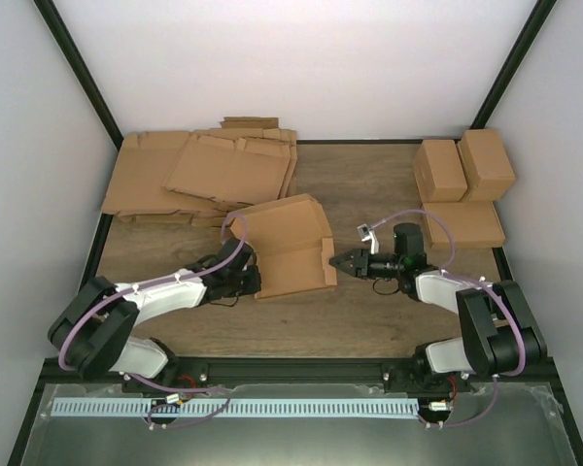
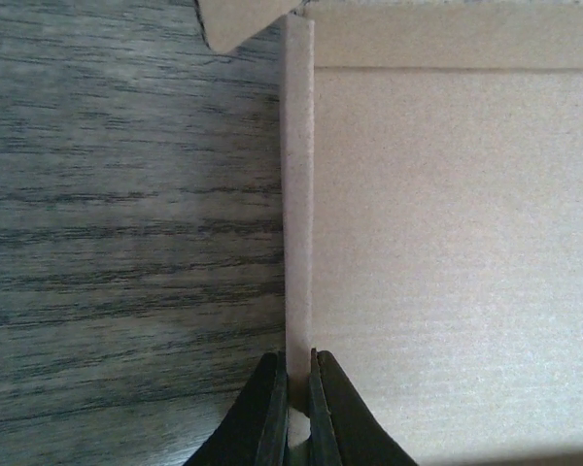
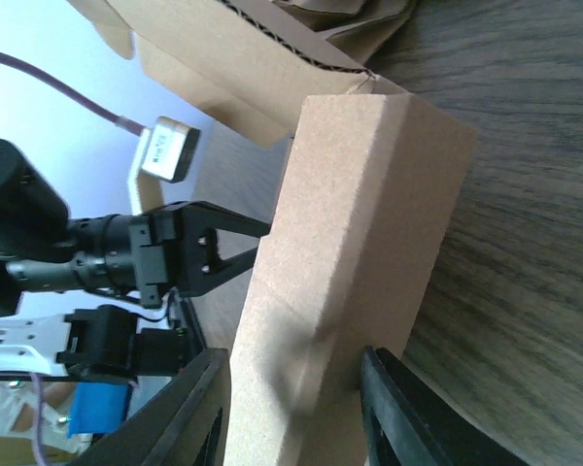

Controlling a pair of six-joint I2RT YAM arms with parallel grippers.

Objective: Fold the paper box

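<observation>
The paper box (image 1: 290, 245) lies half-folded in the middle of the table, its back panel raised and tilted. My left gripper (image 1: 253, 279) is at the box's left edge. In the left wrist view it (image 2: 297, 374) is shut on a thin upright side wall (image 2: 297, 194), with the box floor (image 2: 447, 252) to the right. My right gripper (image 1: 336, 260) is at the box's right edge. In the right wrist view its jaws (image 3: 291, 361) are open around a thick folded side wall (image 3: 360, 223).
A pile of flat cardboard sheets (image 1: 204, 173) fills the back left. Two folded boxes (image 1: 463, 165) stand at the back right, with a third box (image 1: 466, 225) in front of them. White walls enclose the table. The left arm (image 3: 165, 254) shows beyond the box in the right wrist view.
</observation>
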